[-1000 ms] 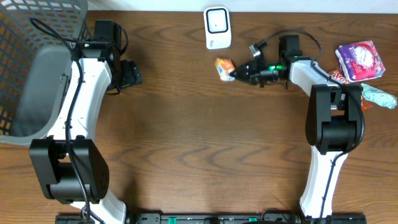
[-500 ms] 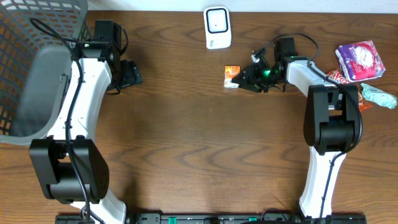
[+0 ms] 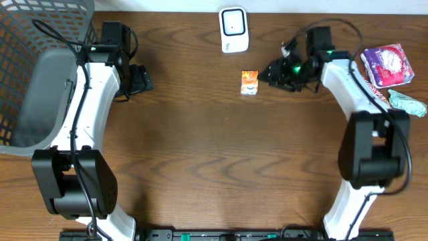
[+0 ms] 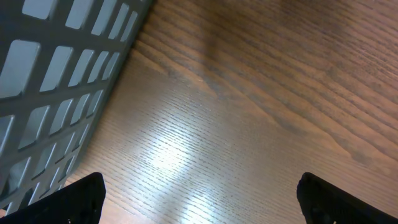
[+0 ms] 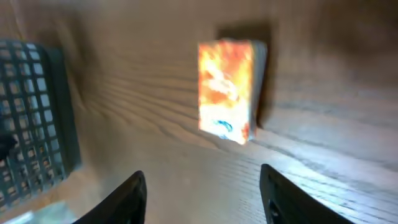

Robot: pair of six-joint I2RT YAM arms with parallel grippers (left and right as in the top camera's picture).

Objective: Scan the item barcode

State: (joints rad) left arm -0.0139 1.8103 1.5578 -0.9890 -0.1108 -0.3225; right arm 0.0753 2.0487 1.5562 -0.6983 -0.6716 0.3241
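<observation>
Glossy orange rect. pkt [image 3: 249, 82] on wood-grain table [image 3: 200, 147].

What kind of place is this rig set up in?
Probably a mock shop checkout on a wooden table: a white scanner, a grey mesh basket at the left, and packaged snacks at the right edge.
</observation>
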